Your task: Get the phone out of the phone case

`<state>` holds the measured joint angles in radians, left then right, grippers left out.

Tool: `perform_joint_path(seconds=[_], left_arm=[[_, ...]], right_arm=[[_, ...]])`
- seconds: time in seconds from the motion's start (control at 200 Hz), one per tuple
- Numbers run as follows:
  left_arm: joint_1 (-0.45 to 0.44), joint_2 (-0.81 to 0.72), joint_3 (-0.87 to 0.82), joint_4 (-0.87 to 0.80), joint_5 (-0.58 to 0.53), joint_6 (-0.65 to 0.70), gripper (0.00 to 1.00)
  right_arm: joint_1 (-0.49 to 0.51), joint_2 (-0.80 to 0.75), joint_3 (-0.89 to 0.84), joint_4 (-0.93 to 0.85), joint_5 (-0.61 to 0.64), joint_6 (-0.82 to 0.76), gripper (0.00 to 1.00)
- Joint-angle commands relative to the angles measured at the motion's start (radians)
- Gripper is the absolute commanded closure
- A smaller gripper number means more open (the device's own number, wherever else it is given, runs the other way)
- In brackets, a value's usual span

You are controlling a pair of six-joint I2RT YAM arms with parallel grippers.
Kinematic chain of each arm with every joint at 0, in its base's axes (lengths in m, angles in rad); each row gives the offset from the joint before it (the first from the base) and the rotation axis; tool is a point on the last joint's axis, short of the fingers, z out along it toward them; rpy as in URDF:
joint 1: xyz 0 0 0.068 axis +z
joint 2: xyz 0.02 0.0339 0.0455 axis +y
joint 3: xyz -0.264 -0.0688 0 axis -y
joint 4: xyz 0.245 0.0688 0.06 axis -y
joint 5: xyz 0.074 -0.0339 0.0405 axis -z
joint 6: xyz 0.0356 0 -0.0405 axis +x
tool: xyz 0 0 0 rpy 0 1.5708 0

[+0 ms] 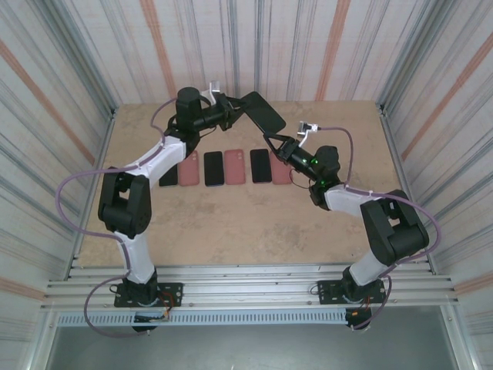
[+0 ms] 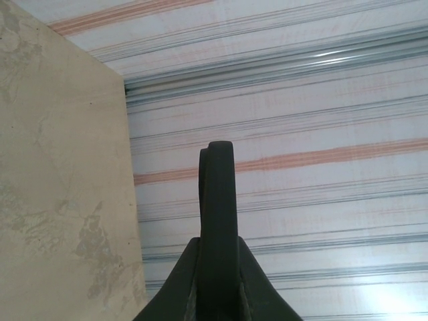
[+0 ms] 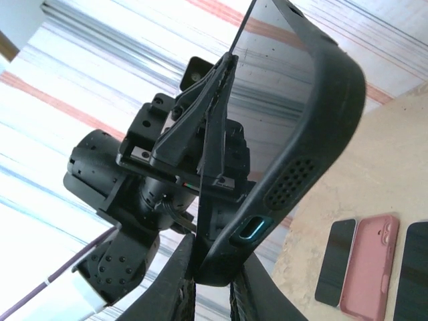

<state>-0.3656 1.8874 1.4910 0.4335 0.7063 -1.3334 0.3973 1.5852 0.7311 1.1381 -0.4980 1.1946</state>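
Phone (image 1: 262, 114): dark slab seated in a thick black rubbery phone case (image 3: 321, 134), held in the air over the far middle of the desk (image 1: 231, 223), tilted and touching nothing below.
Left tool (image 1: 229, 106): narrow, clamped across one edge of the phone; from its wrist camera that edge (image 2: 217, 221) stands straight up between the fingers.
Right tool (image 1: 276, 141): narrow, pinching the lower corner of the phone case beside the port cut-out.
Separation: I cannot tell whether the phone has begun to lift from the case lip.
Below: a row of spare black phones (image 1: 213, 168) and pink cases (image 1: 234, 166) lies on the desk, just near of the held pair.
Risk, locked clamp: if the left fingers span both case wall and phone, pulling apart would only drag the two along together.
Risk, slip: the right tool has only a small corner bite on soft rubber, so a hard peel could let the corner snap free.
Risk, drop: a sudden release would leave the phone hanging from one thin edge grip, and it could fall onto the row.
Risk, twist: uneven pulling could bend the slab.
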Motion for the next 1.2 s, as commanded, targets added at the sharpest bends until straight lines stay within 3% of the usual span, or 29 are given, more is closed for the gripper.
perform_joint_path(seconds=[0.0, 0.496, 0.797, 1.002, 1.102, 1.198], left_arm=[[-0.013, -0.131, -0.033, 0.076, 0.078, -0.066, 1.0], [-0.03, -0.186, -0.078, 0.231, 0.077, -0.209, 1.0], [-0.029, -0.223, -0.086, 0.15, 0.074, -0.132, 1.0], [-0.018, -0.192, -0.074, 0.127, 0.112, -0.006, 1.0], [-0.006, -0.175, -0.053, 0.1, 0.166, 0.097, 1.0], [0.01, -0.169, -0.04, 0.131, 0.208, 0.172, 1.0]], right_arm=[[-0.042, -0.016, 0.027, -0.162, -0.011, -0.141, 0.89], [-0.08, 0.019, 0.091, -0.24, -0.106, -0.29, 0.89], [-0.099, 0.025, 0.122, -0.237, -0.118, -0.281, 0.88], [-0.111, -0.021, 0.133, -0.307, -0.166, -0.326, 0.69], [-0.126, -0.061, 0.146, -0.427, -0.209, -0.394, 0.63], [-0.142, -0.102, 0.167, -0.572, -0.278, -0.486, 0.49]])
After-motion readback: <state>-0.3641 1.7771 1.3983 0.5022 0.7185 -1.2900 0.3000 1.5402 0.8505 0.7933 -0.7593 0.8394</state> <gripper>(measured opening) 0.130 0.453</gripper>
